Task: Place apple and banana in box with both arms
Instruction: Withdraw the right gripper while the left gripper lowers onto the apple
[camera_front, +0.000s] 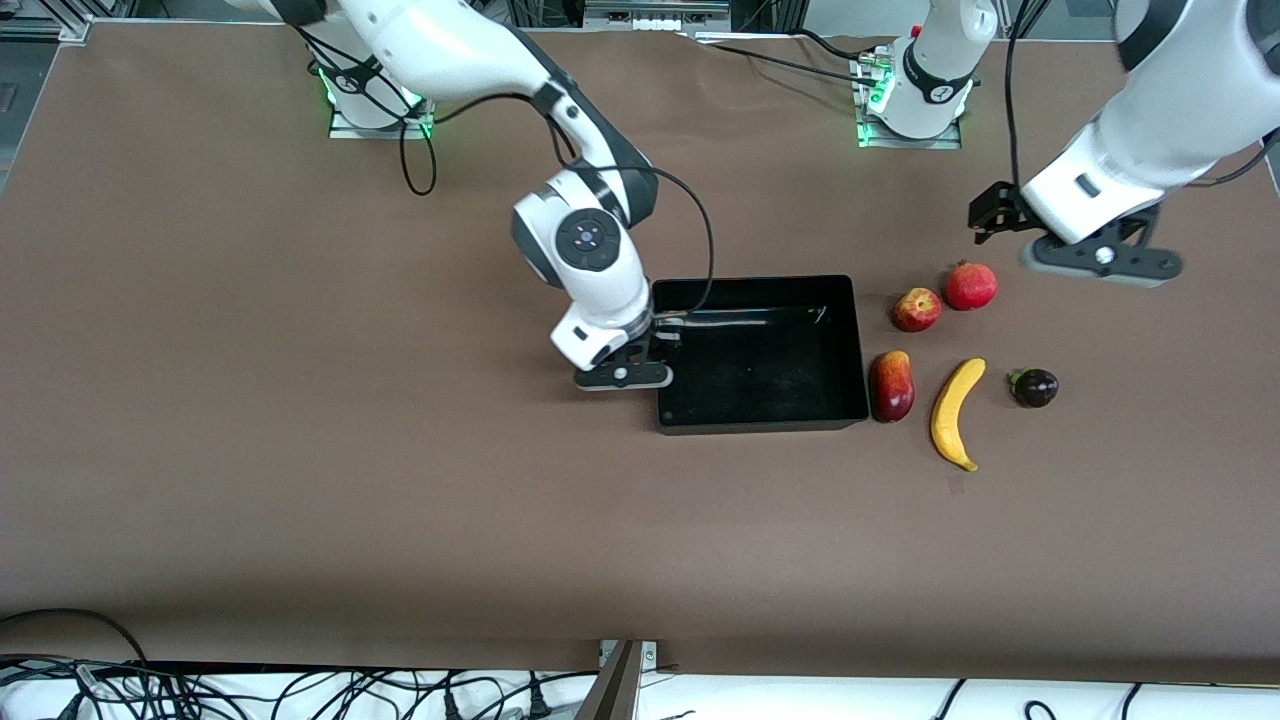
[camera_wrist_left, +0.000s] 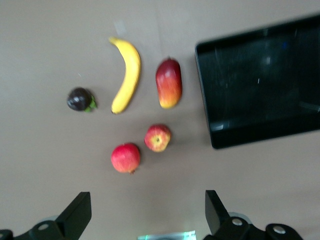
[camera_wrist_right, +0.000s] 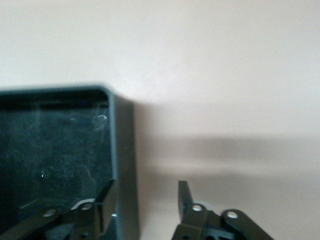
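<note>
The black box (camera_front: 760, 355) sat on the brown table (camera_front: 300, 400) near its middle, with nothing inside it. The right gripper (camera_front: 655, 345) was in the air above the box's wall on the right arm's end, and in the right wrist view its fingers (camera_wrist_right: 107, 200) stood partly apart, above that wall (camera_wrist_right: 125, 170). All the fruit lay on the table toward the left arm's end, just outside the box. The apple (camera_front: 916, 309) rested beside a red pomegranate (camera_front: 971, 286), the two nearly touching, both farther from the front camera than the banana (camera_front: 955, 413). The banana lay between a dark red mango (camera_front: 892, 386), which sat just beside the box wall, and a small dark purple fruit (camera_front: 1035, 387). The left gripper (camera_front: 990, 215) hung in the air over bare table close to the pomegranate, holding nothing; in the left wrist view its fingers (camera_wrist_left: 77, 212) were spread wide, with the apple (camera_wrist_left: 158, 137) and the banana (camera_wrist_left: 126, 75) lying apart from them on the table.
</note>
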